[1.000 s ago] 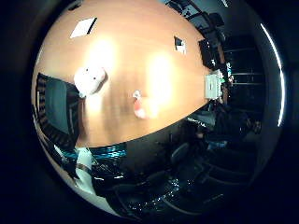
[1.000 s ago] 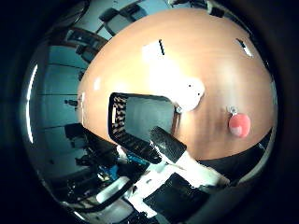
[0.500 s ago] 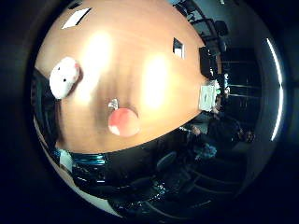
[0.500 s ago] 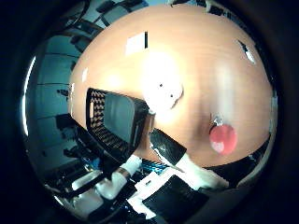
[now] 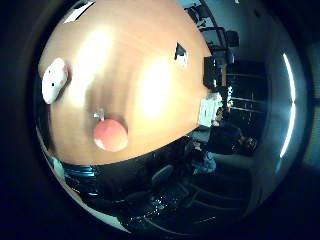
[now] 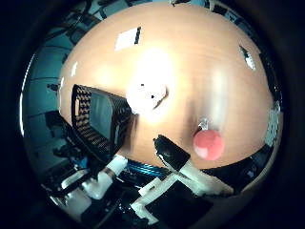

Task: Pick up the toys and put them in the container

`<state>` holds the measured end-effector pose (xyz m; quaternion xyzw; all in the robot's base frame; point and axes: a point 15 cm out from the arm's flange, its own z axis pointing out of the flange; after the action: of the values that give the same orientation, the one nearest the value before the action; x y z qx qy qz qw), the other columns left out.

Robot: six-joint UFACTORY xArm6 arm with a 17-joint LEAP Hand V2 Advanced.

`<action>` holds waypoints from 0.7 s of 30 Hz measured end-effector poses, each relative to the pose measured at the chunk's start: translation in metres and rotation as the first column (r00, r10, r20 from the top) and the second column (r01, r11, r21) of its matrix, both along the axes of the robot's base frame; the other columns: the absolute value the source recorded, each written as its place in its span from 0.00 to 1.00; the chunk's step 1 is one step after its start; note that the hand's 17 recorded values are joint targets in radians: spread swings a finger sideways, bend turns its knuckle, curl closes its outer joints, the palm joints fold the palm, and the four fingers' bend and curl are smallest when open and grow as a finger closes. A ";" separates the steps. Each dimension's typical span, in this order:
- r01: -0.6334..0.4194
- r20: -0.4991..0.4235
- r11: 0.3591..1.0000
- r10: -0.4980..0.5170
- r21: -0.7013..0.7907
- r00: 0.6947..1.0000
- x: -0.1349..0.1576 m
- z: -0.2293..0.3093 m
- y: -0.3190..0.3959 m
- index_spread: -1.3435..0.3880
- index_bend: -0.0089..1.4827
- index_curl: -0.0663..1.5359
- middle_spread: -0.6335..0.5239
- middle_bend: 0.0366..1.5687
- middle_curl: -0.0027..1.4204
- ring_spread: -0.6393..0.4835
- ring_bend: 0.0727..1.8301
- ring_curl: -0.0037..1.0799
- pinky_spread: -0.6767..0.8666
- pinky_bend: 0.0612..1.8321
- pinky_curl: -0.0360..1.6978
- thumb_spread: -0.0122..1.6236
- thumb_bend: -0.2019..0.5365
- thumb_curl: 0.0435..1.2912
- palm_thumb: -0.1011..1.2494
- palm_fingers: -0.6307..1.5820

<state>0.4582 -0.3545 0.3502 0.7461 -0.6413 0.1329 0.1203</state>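
A red round toy (image 6: 208, 144) with a small pale stem lies on the wooden table (image 6: 190, 62) near its front edge. A white plush toy (image 6: 145, 96) with dark eyes lies on the table beside the black mesh container (image 6: 97, 121), which stands at the table's edge. Part of my hand (image 6: 183, 169) shows as a black-tipped white finger reaching toward the table edge, between the container and the red toy. It holds nothing, and the finger looks fairly straight.
White paper sheets (image 6: 126, 38) and a small card (image 6: 248, 57) lie farther back on the table. A white box (image 5: 209, 111) sits at the table's far edge. Office chairs (image 5: 160, 175) and dark furniture surround the table.
The camera has moved toward the red toy, which now looks larger in both views. The toys and container themselves have not moved.
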 end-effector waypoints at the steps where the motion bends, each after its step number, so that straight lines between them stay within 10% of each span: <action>1: -0.019 0.007 1.000 0.019 -0.010 1.000 0.007 0.000 0.004 0.55 0.11 0.20 0.51 0.11 0.25 0.72 0.13 0.23 0.70 0.16 0.19 0.64 0.24 0.20 0.50 0.34; 21: -0.168 -0.102 0.985 0.163 -0.042 0.981 0.044 -0.085 0.037 0.53 0.11 0.20 0.51 0.11 0.25 0.71 0.12 0.24 0.70 0.15 0.20 0.63 0.24 0.20 0.54 0.33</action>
<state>0.5022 -0.3175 0.2654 0.7993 -0.5667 0.1216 0.1590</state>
